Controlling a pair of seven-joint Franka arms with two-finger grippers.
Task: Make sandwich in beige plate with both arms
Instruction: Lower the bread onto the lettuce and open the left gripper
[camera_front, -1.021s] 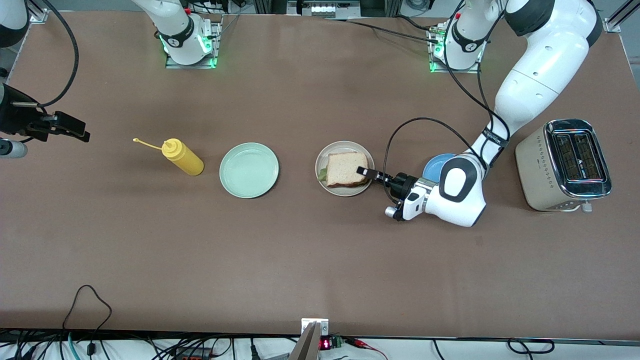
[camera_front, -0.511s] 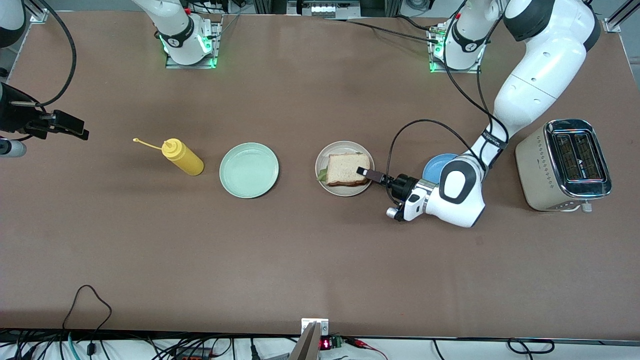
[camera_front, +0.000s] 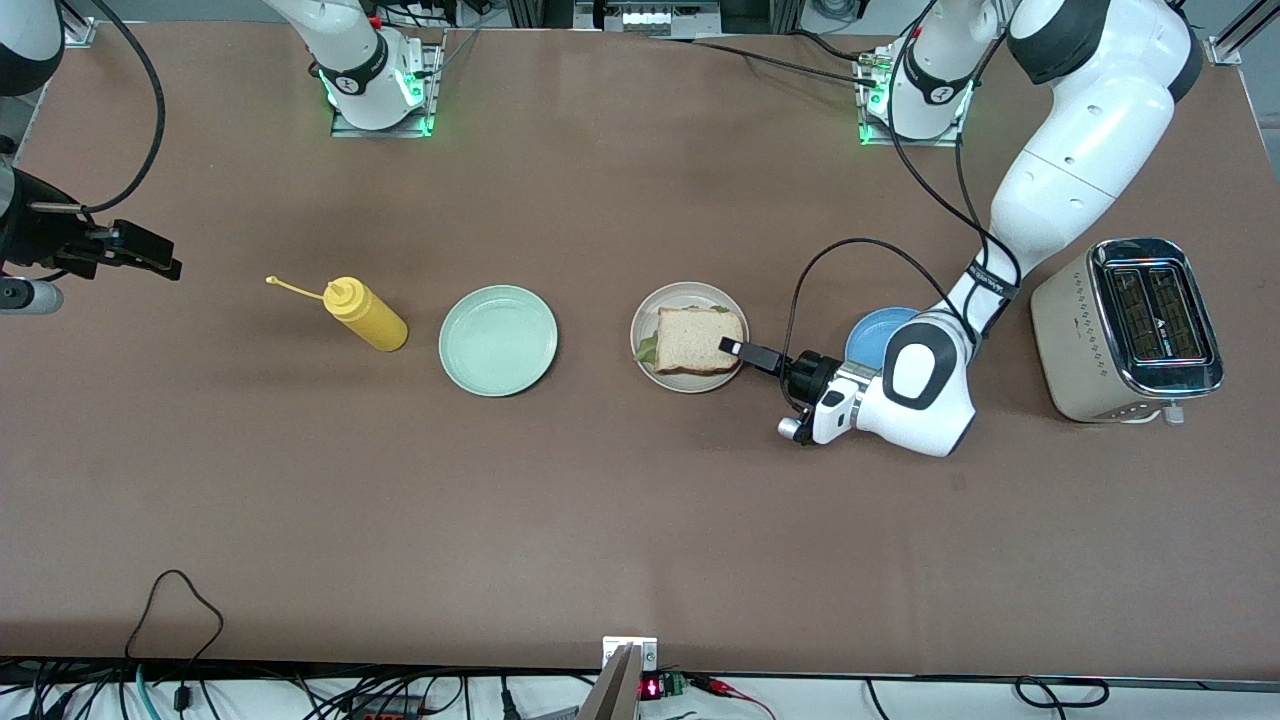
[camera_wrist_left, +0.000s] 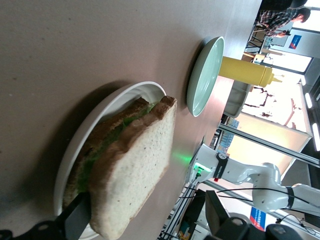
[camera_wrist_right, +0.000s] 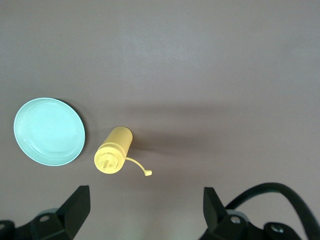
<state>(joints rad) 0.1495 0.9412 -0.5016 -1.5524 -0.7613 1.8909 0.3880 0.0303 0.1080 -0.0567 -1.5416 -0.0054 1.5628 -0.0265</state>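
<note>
The sandwich lies on the beige plate in the middle of the table: two bread slices with green lettuce showing at the edge. My left gripper is low and on its side at the plate's edge toward the left arm's end, open. In the left wrist view the sandwich fills the plate, and its corner lies between the spread fingers of the left gripper, held by neither. My right gripper waits open, high over the right arm's end of the table.
A mint-green plate and a yellow squeeze bottle stand beside the beige plate toward the right arm's end. A blue plate lies partly hidden under the left wrist. A toaster stands at the left arm's end.
The left gripper has opened and let go of the top slice, which now rests on the sandwich. It has drawn back slightly toward the left arm's end. The right arm has barely moved.
</note>
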